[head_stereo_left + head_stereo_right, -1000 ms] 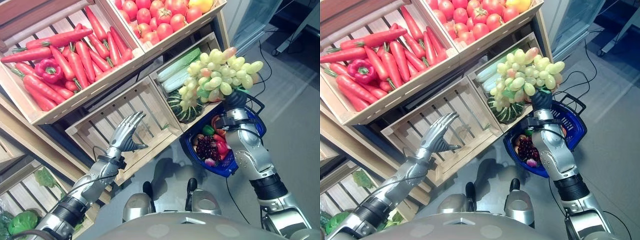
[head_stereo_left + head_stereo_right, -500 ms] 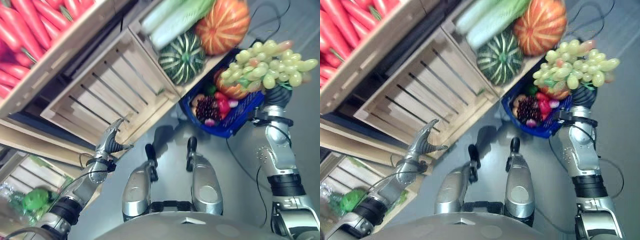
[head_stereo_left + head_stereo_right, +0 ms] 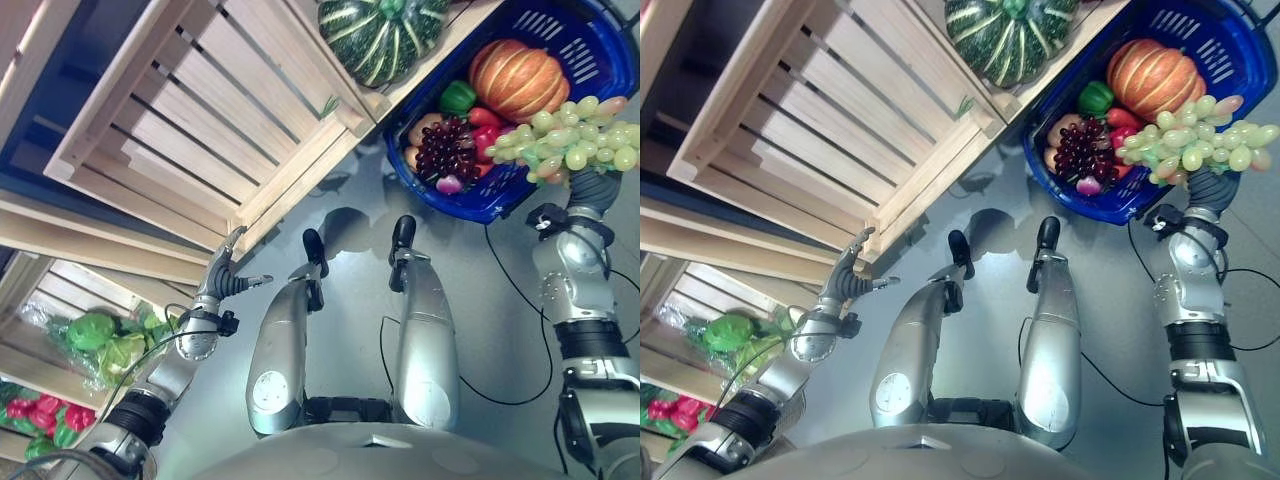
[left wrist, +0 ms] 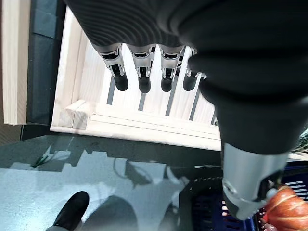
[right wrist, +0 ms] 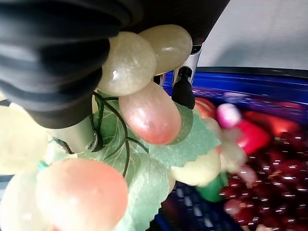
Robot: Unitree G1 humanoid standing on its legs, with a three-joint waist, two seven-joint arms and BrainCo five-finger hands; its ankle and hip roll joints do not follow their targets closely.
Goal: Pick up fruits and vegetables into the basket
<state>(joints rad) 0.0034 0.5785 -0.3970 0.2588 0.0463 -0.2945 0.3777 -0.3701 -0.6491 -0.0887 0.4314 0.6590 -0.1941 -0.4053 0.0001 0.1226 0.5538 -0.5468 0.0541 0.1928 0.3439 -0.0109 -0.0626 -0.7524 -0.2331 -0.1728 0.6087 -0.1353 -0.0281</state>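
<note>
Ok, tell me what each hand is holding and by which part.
The right hand grips the bunch of pale green grapes from below, over the blue plastic basket's rim. The left hand is open and holds nothing.

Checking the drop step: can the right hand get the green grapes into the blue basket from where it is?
Probably yes. The right hand, shut on the green grapes, holds them over the near rim of the blue basket. The basket is open-topped, though a pumpkin and dark grapes already fill much of it.

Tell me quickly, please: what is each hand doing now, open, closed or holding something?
Left hand: open, fingers straight, holding nothing.
Right hand: closed on the bunch of green grapes, held over the blue basket.
</note>
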